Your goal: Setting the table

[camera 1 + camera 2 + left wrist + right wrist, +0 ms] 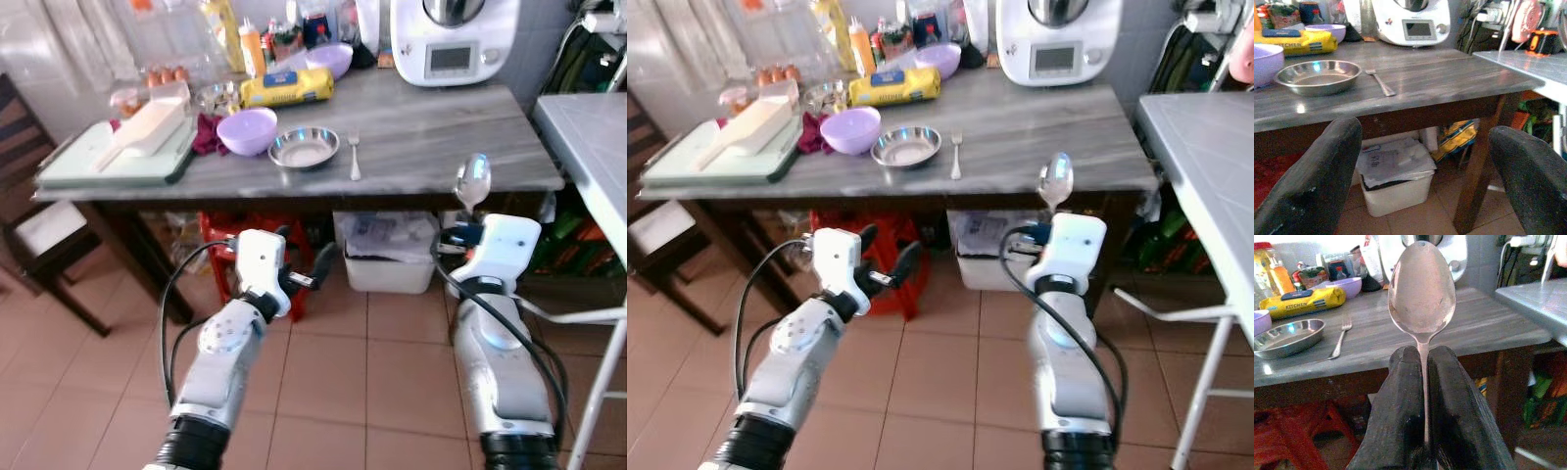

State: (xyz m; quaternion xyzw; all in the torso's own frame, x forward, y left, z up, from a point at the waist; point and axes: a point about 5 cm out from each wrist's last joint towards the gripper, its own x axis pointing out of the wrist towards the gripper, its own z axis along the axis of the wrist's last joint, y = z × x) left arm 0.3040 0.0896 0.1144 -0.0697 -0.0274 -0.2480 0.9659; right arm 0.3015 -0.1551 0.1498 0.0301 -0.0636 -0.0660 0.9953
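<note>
1. Holding one spoon (1421, 293) upright, the right end effector (1422, 377) sits mid-right, below the tabletop (431, 137) edge.
2. Left end effector (304, 264), lower middle, gapes wide.
3. One fork (354, 157) and one steel dish (305, 148) lie center-top; two purple bowls (247, 130).

Grey-streaked table (441, 137), lilac bowl (247, 130), steel dish (304, 147) & spoon (1421, 289), yellow pkg (287, 87).

A grey-topped wooden table (441, 147) stands on a floor (343, 392) of reddish tiles, its far edge against a pale tiled wall (59, 59). A dark chair (29, 225) stands off its left end and a second grey table (598, 137) with white legs off its right. Under it are a white bin (387, 259) and a red stool (220, 245).
</note>
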